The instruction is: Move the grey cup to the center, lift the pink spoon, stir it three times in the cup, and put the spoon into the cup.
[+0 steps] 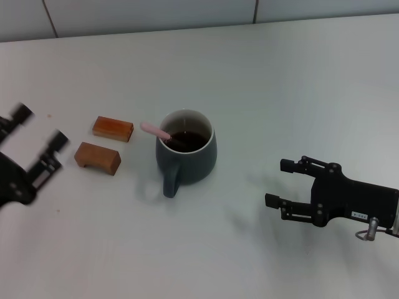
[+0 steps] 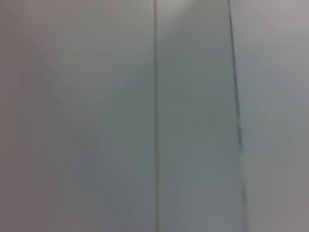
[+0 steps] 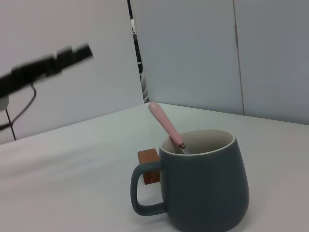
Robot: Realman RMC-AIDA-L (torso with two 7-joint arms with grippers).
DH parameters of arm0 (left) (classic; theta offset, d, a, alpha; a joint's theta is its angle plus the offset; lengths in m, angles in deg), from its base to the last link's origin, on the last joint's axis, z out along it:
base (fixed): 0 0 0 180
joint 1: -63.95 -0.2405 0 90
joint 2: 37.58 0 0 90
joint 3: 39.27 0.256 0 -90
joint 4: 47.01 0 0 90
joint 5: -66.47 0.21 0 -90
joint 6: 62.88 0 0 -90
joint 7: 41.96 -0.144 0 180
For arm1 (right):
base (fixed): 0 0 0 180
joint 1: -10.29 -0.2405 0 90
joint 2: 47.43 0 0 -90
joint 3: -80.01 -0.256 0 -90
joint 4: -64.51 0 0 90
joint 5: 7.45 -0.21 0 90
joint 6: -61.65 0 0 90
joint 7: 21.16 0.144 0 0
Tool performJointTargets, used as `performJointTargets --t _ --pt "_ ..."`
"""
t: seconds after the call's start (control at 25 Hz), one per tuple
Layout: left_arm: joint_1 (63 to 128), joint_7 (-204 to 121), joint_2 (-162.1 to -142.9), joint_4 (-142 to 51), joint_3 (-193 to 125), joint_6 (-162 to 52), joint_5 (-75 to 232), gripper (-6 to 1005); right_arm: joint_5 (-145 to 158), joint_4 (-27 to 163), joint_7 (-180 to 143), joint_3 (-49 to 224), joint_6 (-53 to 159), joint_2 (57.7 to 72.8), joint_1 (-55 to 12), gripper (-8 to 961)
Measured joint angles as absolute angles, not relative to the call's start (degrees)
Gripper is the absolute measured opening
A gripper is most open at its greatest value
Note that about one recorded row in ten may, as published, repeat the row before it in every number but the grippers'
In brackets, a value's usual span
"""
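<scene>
The grey cup [image 1: 187, 154] stands near the middle of the table, handle toward me, with dark liquid inside. The pink spoon [image 1: 156, 131] rests in it, its pink handle leaning out over the rim on the left side. The right wrist view shows the same cup [image 3: 203, 186] with the spoon [image 3: 165, 123] slanting up out of it. My left gripper [image 1: 38, 128] is open at the far left, raised and apart from everything. Right of the cup, my right gripper [image 1: 278, 182] is open and holds nothing.
Two small brown wooden blocks [image 1: 113, 128] [image 1: 97, 157] lie left of the cup, between it and my left gripper. One block [image 3: 149, 166] peeks out behind the cup's handle. The left wrist view shows only wall panels.
</scene>
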State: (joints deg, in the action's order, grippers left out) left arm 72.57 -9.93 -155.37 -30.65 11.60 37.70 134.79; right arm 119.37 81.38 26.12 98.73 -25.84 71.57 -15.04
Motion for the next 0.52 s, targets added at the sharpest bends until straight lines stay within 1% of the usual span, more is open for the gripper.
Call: performJointTargets --t 0.4,0.48,0.52 --pt "75.3 -6.9 -154.94 -30.7 11.5 30.3 149.9 691 119.4 81.4 26.0 98.2 -25.8 71.57 -14.6 826" --pt "76.3 -5.5 -154.92 -30.7 11.5 27.9 153.0 749 119.4 81.5 25.3 98.1 -25.9 71.59 -14.4 826" --pt "76.3 -5.5 -154.92 -30.7 11.5 27.9 153.0 749 119.4 81.5 25.3 98.1 -25.9 71.59 -14.4 826"
